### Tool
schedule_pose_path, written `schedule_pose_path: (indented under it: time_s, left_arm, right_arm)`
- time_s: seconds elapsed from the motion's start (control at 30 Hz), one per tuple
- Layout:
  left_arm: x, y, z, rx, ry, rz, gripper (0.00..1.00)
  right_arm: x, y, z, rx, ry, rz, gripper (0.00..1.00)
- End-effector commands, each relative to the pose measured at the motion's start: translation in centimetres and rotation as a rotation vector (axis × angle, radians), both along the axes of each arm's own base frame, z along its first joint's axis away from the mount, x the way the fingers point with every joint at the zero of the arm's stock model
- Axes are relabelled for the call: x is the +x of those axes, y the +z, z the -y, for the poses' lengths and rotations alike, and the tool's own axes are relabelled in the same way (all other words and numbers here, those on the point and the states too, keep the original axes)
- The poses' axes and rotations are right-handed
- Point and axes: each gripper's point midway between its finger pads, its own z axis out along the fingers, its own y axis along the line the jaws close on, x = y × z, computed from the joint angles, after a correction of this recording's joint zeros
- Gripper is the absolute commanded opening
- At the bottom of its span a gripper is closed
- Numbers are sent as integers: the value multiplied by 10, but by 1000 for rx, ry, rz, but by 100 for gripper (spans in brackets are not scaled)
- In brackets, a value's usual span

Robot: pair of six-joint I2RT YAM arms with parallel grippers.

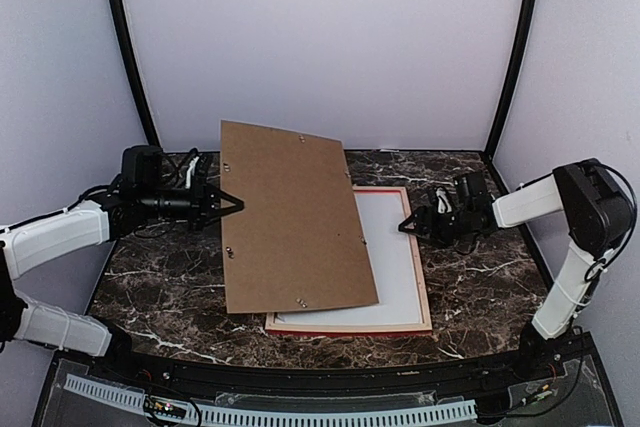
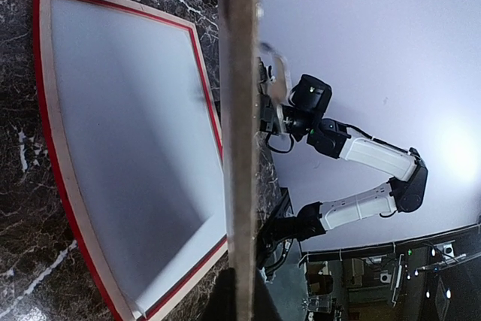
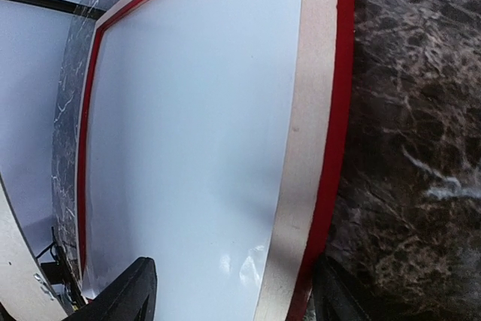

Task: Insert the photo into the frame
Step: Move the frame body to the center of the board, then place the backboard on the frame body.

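The frame [image 1: 350, 328] lies face down on the marble table, pale wood back up and red showing at its edges. A plain white sheet [image 1: 395, 257] without a window fills it; this looks like the photo, back up, its print hidden. My left gripper [image 1: 232, 204] is shut on the left edge of a brown backing board [image 1: 290, 217], held tilted over the frame's left part. The left wrist view has the board edge-on [image 2: 239, 110] above the frame [image 2: 46, 110]. My right gripper [image 1: 408, 224] is open, its jaws straddling the frame's right rim [image 3: 308, 125], one finger [image 3: 131, 295] over the white sheet [image 3: 195, 125].
The dark marble table [image 1: 160, 287] is boxed in by white walls with black poles [image 1: 128, 47] at the back corners. Bare marble [image 1: 480, 287] lies right of the frame. The board carries small metal clips [image 1: 303, 301]. A black rail and a white slotted strip run along the near edge.
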Motion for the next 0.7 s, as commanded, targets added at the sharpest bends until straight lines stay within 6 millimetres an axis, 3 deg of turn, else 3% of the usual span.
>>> schedule_pose_path:
  time_s: [0.0, 0.27, 0.67]
  left_arm:
    - [7, 27, 6, -61, -36, 90, 0]
    - [20, 15, 22, -99, -72, 26, 0]
    - [36, -4, 70, -180, -149, -94, 0]
  right_arm:
    - [17, 24, -17, 23, 59, 69, 73]
    - [33, 36, 8, -151, 17, 93, 77]
    - [34, 53, 43, -141, -66, 101, 77]
